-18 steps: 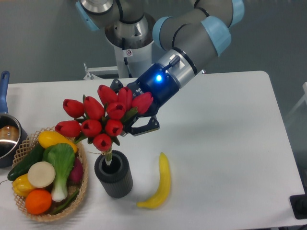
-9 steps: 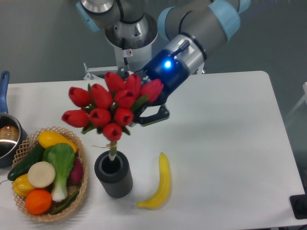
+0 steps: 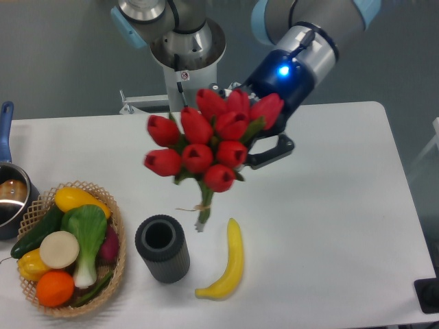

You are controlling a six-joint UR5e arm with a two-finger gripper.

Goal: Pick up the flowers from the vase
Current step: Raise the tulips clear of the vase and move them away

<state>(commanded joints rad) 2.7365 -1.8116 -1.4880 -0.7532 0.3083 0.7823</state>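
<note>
tulip bunch (image 3: 209,144) clear of ribbed vase (image 3: 162,248) | gripper (image 3: 257,147) clenched on tulip bunch among heads | likely light, top-heavy, floppy; tied stems safer hold

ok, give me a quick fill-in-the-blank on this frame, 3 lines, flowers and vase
1. The flowers are held by the pincer, with their stems fully ____ of the vase.
2. The yellow fruit lying on the table right of the vase is a ____.
3. The buds of the flowers are ____ in colour.

Missing words: out; banana; red
</note>
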